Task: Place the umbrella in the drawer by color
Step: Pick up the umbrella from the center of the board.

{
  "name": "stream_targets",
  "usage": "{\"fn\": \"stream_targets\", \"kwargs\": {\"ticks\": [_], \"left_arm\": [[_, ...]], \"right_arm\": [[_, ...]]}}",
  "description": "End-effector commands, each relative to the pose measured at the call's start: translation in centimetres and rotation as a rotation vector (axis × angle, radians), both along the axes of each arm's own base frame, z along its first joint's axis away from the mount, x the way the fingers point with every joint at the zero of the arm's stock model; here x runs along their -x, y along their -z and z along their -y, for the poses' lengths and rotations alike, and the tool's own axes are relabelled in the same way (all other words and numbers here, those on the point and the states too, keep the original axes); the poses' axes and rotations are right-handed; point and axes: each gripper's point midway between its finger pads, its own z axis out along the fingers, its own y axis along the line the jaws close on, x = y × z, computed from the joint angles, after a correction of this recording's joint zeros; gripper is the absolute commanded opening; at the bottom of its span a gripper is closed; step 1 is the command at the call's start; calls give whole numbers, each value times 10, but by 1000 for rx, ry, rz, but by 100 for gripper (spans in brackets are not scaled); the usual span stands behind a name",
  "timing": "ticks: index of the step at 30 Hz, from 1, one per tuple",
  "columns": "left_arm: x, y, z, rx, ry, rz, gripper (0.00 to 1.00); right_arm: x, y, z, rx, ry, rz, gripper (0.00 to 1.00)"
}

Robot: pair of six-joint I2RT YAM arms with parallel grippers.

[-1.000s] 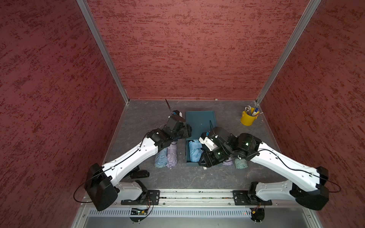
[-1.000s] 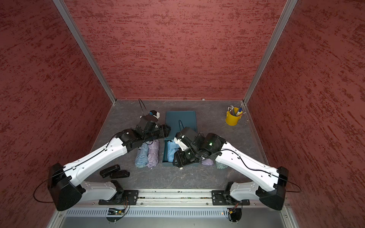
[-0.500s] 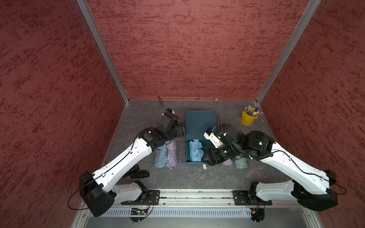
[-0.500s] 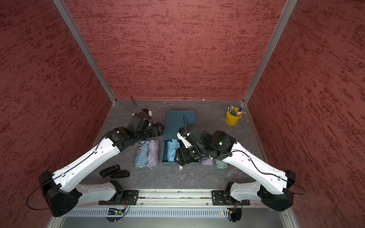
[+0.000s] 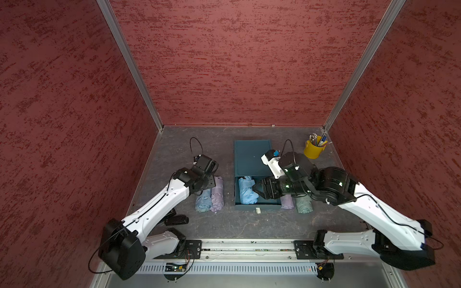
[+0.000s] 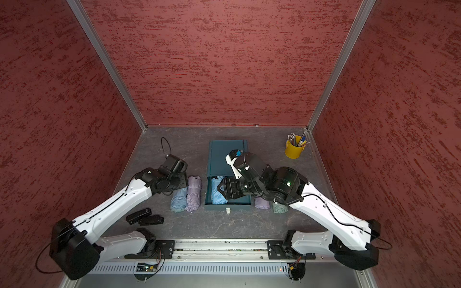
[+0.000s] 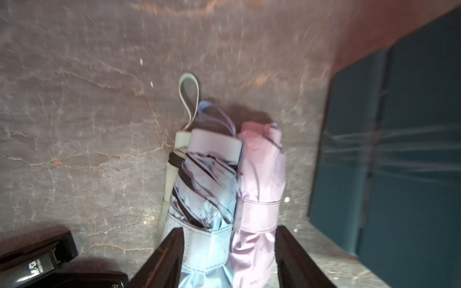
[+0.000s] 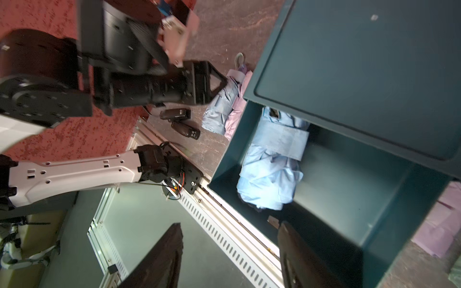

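Note:
A teal cabinet (image 5: 252, 154) stands mid-table with its drawer (image 5: 257, 207) pulled open. One light blue umbrella (image 5: 245, 190) lies inside the drawer (image 8: 349, 199). My right gripper (image 5: 258, 190) hovers open and empty over the drawer; in the right wrist view its fingers (image 8: 164, 256) hold nothing. Left of the cabinet, another light blue umbrella (image 7: 207, 199) and a lilac umbrella (image 7: 259, 189) lie side by side on the table. My left gripper (image 7: 228, 251) is open, its jaws straddling both. A pale green umbrella (image 7: 171, 174) lies against the blue one.
Right of the drawer lie a second lilac umbrella (image 5: 287, 202) and a green umbrella (image 5: 303, 205). A yellow cup of pens (image 5: 313, 149) stands at the back right. Two black staplers (image 5: 178, 219) lie near the left arm's base. Red walls enclose three sides.
My left gripper swung away from the cabinet's side and came down over the blue and lilac pair. My right gripper opened and pulled back from the blue umbrella in the drawer.

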Motion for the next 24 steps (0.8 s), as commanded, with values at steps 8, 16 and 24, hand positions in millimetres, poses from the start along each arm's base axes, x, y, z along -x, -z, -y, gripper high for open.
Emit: {"fn": "stream_targets", "kwargs": {"ticks": [8,16,24], "left_arm": [[-16,19,-3,-139,14,11,49],[-21,40,3,-153,23,-26,42],[-17,50,-1,-177,26,-52,38]], "right_arm": [[-3,0,-2,-57,39,12,63],[-2,-4,-4,-74,35,10,63],[0,-6,-4,-91,29,5,62]]}}
